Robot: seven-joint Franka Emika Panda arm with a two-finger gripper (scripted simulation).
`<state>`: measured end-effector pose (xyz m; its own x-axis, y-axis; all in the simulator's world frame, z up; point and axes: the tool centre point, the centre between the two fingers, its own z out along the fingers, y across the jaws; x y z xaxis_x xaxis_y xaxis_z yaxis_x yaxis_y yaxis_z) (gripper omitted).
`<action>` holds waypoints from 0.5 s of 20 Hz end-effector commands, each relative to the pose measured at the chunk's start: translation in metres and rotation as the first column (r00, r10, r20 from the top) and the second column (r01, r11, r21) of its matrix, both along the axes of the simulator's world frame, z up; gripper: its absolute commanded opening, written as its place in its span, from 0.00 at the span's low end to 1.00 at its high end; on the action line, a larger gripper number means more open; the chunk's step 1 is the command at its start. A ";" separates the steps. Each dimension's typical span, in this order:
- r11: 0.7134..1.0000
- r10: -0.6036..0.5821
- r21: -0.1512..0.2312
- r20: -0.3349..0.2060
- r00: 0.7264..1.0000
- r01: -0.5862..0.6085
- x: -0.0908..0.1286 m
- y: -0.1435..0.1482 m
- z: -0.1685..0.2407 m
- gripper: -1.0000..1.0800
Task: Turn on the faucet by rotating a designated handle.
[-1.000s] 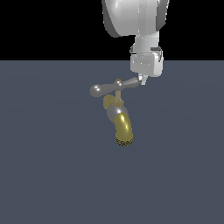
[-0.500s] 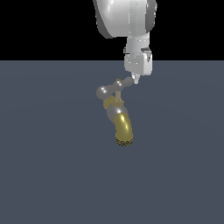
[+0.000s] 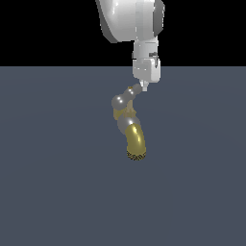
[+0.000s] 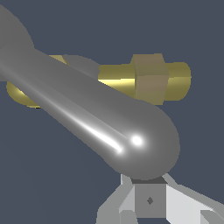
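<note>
The faucet [image 3: 129,124] stands on the grey floor, with a silver-grey body and a curved brass-yellow spout [image 3: 135,140] pointing down toward the viewer. The handle [image 3: 126,96] is a silver crossbar with bulbous ends on top of it, seen foreshortened. My gripper [image 3: 142,88] is shut, and its tip touches the crossbar's end on the exterior view's right. In the wrist view the handle [image 4: 87,113] crosses the frame. Its rounded end sits just beyond my closed fingertips [image 4: 148,192], with the brass stem and nut [image 4: 151,78] behind.
A flat dark grey floor [image 3: 57,192] surrounds the faucet. The white arm [image 3: 132,21] comes down from above the faucet. No other objects show.
My gripper has moved toward the exterior view's left against the handle's end. The crossbar has rotated from nearly side-on to foreshortened, its far end swinging with the gripper.
</note>
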<state>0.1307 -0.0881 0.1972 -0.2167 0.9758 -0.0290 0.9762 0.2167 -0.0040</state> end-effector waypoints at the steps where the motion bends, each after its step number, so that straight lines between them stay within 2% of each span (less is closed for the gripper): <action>1: 0.999 0.030 0.014 -0.004 1.000 -0.030 -0.001 0.036 -0.001 0.00; 10: 0.998 0.056 0.025 -0.003 0.998 -0.056 -0.008 0.108 -0.001 0.00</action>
